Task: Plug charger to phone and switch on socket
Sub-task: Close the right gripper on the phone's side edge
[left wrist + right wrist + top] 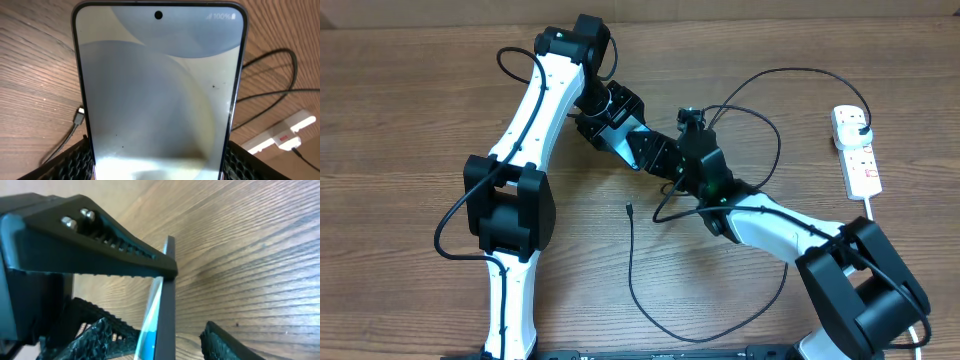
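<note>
Phone (160,90): held above the wooden worktop (410,90) near its middle, screen lit pale. The left end effector (157,167) grips it across the long edges, with ribbed pads (75,160) pressed against both sides of the frame.

Right end effector (165,342): positioned at the phone, fingers (227,342) straddling it edge-on. One finger lies close against the screen side. The other stands apart from the back, with bare wood visible in the gap. The jaws are partly open and clamp nothing.

Charger (631,255): the connector tip (629,208) lies loose on the worktop just below the two end effectors, not touching the phone. From there the thin black cable runs toward the near edge, curves right and rises toward the right arm. Further loops lie behind the right end effector and reach the socket (860,160).

Socket: lies at the right side of the worktop, well apart from the phone, with the white plug (860,122) seated at its far end. Switch position cannot be told.
</note>
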Tool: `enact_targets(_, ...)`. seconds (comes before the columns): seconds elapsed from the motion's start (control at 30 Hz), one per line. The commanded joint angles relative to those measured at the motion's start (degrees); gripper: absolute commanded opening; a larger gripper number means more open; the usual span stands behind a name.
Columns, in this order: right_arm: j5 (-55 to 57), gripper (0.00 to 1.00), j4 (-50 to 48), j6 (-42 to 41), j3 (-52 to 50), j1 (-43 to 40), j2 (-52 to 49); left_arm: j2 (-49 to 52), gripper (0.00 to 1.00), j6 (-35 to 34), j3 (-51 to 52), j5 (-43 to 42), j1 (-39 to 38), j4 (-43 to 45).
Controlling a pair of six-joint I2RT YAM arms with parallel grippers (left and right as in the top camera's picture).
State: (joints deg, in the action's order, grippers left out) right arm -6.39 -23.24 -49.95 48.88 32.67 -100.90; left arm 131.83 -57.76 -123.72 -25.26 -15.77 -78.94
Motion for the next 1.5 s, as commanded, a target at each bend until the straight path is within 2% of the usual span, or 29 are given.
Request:
enact_targets(0.0,1.05,0.58,2.29,-1.29,2.97,0.17,-1.92,-0.46,0.04,-1.92,-0.13,1.99,-0.46,0.24)
enact_targets(0.17,0.07,0.58,2.47,-1.27,3.87,0.17,-1.99,-0.46,0.05,-2.32,-0.13,3.67,-0.48,1.16)
enact_targets(0.27,-1.01,0.54,2.56,-1.25,4.09,0.17,-1.99,-0.46,0.04,-2.29,-0.13,4.26,-0.5,2.54)
enact_targets(0.37,-2.58,0.46,2.34,-1.27,4.13,0.17,-1.99,-0.46,0.05,-2.29,-0.13,4.33,-0.66,2.75)
enact_targets(0.67,-5.35,0.38,1.42,-1.33,4.13,0.17,-1.99,-0.46,0.04,-2.21,-0.13,5.86,-1.25,2.86)
enact_targets(1.47,-2.45,0.37,1.11,-1.68,4.13,0.11,-2.1,-0.46,0.04,-1.14,-0.13,1.57,-1.7,2.27)
